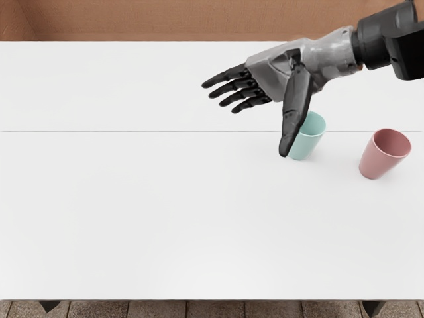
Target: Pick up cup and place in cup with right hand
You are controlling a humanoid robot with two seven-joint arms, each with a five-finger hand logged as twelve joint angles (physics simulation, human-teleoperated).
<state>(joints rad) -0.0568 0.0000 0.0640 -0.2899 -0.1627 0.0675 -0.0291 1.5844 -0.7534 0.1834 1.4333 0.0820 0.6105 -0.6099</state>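
Nearest, along the bottom edge, runs one strip of grey-brown paving (212, 309), and against it show two dark bench legs (48, 305), one towards each side. Above them spreads one broad, smooth white bench (165, 218), crossed from side to side by a single thin grey seam (132, 131). Two cups stand upright on its right part, mouths up, both tapering towards the base. The nearer is a dusty-pink, smooth, round cup (378, 159), at the right, its whole rim and hollow in sight. A little farther back and to its left, well short of touching it, is the second, a pale teal, smooth, round cup (310, 142), partly hidden by the hand's thumb; whether thumb and cup touch cannot be told. One arm shows, grey and black, coming in from the right edge, and it ends in the grey-and-black mechanical right hand (273, 71). Its four black fingers (228, 87) are released and stretched to the left, side by side, the one black thumb (296, 106) held apart and pointing down; they grasp neither cup. Farthest of all, past the bench's back edge, is one brown surface (199, 20).
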